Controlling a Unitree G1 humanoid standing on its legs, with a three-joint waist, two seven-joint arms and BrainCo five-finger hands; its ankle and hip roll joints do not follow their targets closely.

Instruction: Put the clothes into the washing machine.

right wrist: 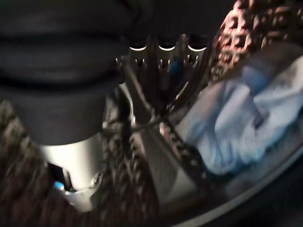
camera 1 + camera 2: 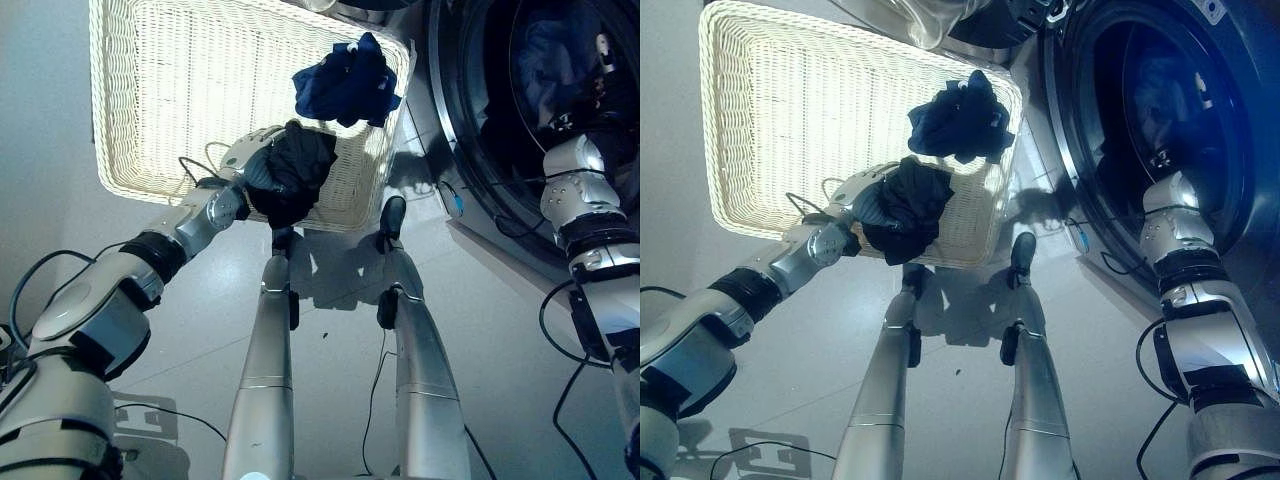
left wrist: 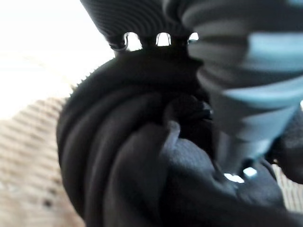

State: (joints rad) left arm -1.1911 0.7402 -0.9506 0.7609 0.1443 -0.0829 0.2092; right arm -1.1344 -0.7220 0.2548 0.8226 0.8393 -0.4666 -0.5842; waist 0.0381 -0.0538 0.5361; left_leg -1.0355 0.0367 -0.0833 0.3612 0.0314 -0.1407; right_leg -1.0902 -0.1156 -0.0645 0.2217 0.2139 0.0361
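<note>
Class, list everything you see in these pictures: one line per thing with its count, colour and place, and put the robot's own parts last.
Basket: one, white wicker, on the floor to the left of the washer.
Blue garment: one, dark blue, in the basket at the end nearest the washer.
Black garment: one, black, bunched in the left hand over the basket's near rim.
Washer: one, dark drum opening, on the right, door open.
Pale cloth: one, light blue, lying inside the drum.
Left hand: one, silver, curled round the black garment.
Right hand: one, silver, reaching into the drum; fingers unclear.
</note>
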